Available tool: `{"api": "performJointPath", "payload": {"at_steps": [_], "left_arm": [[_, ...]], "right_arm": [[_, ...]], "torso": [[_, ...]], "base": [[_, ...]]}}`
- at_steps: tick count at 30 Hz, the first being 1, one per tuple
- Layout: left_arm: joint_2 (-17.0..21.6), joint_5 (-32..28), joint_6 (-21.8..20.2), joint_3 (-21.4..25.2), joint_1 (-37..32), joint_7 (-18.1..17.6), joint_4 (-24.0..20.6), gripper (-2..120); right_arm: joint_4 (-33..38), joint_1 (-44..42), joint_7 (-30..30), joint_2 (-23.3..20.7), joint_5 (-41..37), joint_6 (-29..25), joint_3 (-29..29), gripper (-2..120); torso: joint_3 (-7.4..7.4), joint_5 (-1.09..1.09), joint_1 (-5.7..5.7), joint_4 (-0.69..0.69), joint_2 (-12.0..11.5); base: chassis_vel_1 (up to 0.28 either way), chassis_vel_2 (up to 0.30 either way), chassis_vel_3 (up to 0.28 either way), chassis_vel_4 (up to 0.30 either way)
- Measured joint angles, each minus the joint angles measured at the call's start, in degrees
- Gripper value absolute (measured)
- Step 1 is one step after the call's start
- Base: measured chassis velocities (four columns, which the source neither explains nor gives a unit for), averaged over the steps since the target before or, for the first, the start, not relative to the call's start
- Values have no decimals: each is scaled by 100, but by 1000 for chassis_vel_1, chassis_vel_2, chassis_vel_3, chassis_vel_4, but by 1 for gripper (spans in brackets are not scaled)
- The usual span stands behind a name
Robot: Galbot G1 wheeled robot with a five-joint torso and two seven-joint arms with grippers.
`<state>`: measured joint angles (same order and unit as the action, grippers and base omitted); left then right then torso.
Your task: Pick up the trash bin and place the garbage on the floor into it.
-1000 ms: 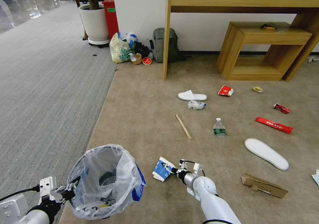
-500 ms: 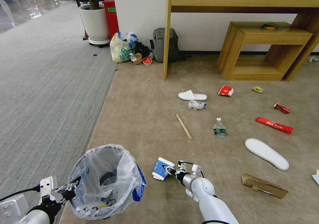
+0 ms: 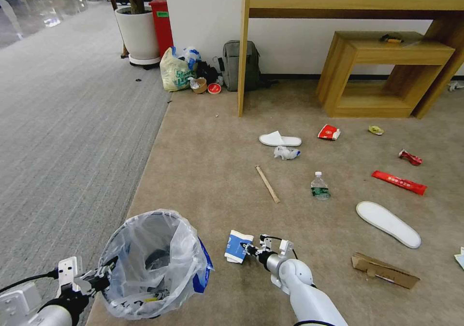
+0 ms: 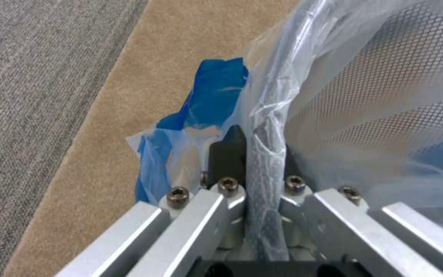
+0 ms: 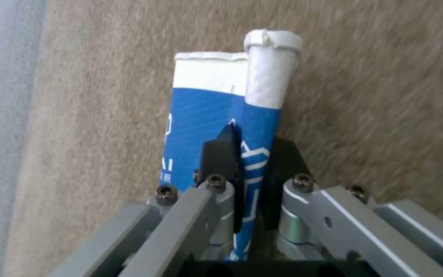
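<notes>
The trash bin (image 3: 150, 263), black mesh lined with a clear bag with blue print, hangs at the lower left. My left gripper (image 3: 99, 280) is shut on the trash bin's rim (image 4: 265, 127). Just right of it, my right gripper (image 3: 249, 249) is shut on a squashed blue-and-white paper cup (image 3: 237, 246), pinched flat between the fingers (image 5: 220, 157) low over the beige floor (image 3: 208, 162). More garbage lies beyond: a wooden stick (image 3: 267, 184), a bottle (image 3: 319, 187), a white slipper (image 3: 279, 140), another slipper (image 3: 388, 223), a cardboard strip (image 3: 384, 270) and a red wrapper (image 3: 398, 182).
A wooden desk leg (image 3: 241, 50) and a low wooden shelf (image 3: 382, 70) stand at the back. A grey backpack (image 3: 239, 65), a pale-yellow shopping bag (image 3: 173, 72) and a white planter (image 3: 137, 34) sit by the wall. Grey ribbed carpet (image 3: 67, 123) runs along the left.
The paper cup has turned and been squeezed flat in my right gripper, which shifted slightly. The left arm and trash bin have not moved.
</notes>
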<state>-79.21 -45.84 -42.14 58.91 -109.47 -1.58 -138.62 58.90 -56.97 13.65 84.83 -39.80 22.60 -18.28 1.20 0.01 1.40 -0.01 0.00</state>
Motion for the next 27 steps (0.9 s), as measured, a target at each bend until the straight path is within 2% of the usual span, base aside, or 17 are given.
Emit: {"api": "performJointPath", "payload": {"at_steps": [10,21,27], "left_arm": [[-9,-11,0,26,2,83,40,0],[39,-31,0,80,61,114,185,0],[132,1,0,80,90,169,301,0]], "right_arm": [[581,-7,129,-292,692,-348,9,7],[2122,-13,355,-873,874,-414,154,7],[2957,96,630,-1404,730,-237,326,7]], "torso": [[0,-1,0,-1,0],[-1,-1,0,0,0],[0,1,0,0,0]], "base": [[0,0,0,0],[0,0,0,0],[0,0,0,0]]}}
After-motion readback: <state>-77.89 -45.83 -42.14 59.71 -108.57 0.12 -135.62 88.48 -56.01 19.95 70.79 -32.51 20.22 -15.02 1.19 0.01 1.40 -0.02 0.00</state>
